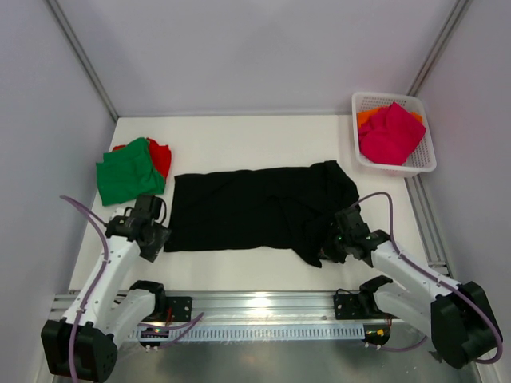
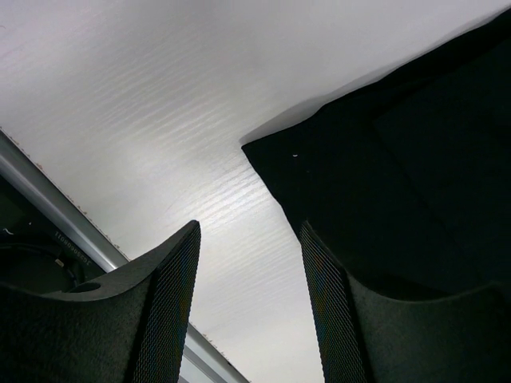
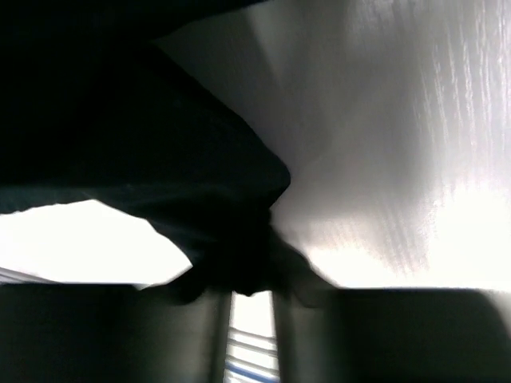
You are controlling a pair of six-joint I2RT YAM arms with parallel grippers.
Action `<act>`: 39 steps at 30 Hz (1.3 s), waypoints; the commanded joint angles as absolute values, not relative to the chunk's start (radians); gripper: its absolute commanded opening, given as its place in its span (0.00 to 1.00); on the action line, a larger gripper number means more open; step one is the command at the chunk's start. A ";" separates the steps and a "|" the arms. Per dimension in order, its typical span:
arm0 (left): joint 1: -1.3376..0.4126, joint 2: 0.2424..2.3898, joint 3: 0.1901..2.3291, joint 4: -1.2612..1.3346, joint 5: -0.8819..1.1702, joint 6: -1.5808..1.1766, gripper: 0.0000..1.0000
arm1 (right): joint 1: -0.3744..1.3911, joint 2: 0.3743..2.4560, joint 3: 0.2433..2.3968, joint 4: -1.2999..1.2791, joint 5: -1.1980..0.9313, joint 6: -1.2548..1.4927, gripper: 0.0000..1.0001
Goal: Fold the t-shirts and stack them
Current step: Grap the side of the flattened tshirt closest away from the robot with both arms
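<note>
Closest to the overhead camera, two robot arms are bolted to a metal rail at the near edge of a white table.

A large black t-shirt lies spread sideways across the middle of the table. It is fairly flat on the left and rumpled and doubled over at its right end. Left of it, close by, a green t-shirt sits folded on a red t-shirt. At the far right corner a white basket holds a crumpled pink t-shirt over an orange t-shirt.

The left gripper hangs low just beside the black shirt's near left corner. Its jaws are wide apart with only bare table between them; the corner lies ahead and a little to one side.

The right gripper is down on the rumpled near right edge. Its jaws stand narrow, with dark cloth bunched at their tips, but the wrist view is blurred, so I cannot tell whether cloth is truly pinched.

Likely risks: the right jaws may catch only a thin pucker, or several layers at once, so the cloth slips free or the fold comes up lumpy. The left jaws may close on nothing, since the corner is off their line. If one side lifts alone, the shirt would drag askew
</note>
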State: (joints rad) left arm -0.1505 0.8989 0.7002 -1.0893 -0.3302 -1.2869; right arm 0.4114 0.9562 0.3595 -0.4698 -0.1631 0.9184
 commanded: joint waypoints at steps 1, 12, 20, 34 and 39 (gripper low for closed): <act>-0.152 0.890 0.739 -1.100 -0.376 -1.272 0.56 | 0.417 1.002 0.367 -0.446 -0.141 0.908 0.12; -0.152 0.911 0.732 -1.078 -0.364 -1.275 0.56 | 0.417 1.080 0.509 -0.451 -0.077 0.827 0.03; -0.152 0.979 0.724 -1.054 -0.341 -1.262 0.56 | 0.417 1.250 0.754 -0.456 -0.035 0.759 0.03; -0.152 0.956 0.684 -1.071 -0.337 -1.278 0.56 | 0.417 1.499 1.037 -0.482 -0.052 0.699 0.03; -0.152 0.954 0.669 -1.163 -0.272 -1.336 0.56 | 0.417 1.528 1.051 -0.479 -0.046 0.690 0.03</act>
